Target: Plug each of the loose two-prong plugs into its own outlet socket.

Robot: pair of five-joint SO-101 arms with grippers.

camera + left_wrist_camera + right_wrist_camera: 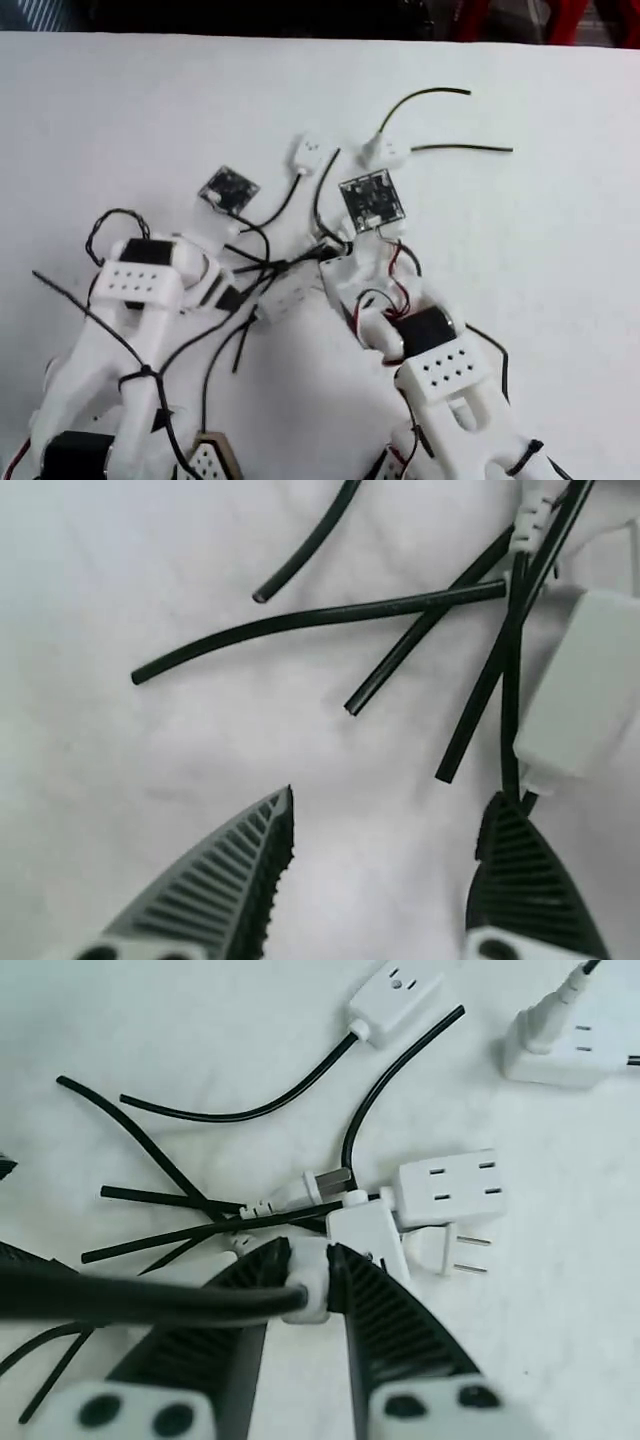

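Inside right gripper [308, 1263], one white connector [366, 1232]

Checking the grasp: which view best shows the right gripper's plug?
Right wrist view: the right gripper is shut on the white plug, close up. In the high view the arm covers most of it; the left wrist view faces loose cables instead.

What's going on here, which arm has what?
The right claw is shut on a white plug with a black cord, close to a multi-slot outlet block on the white table. The left claw is open and holds nothing, above loose black cords. Farther off, another plug looks seated in its socket.
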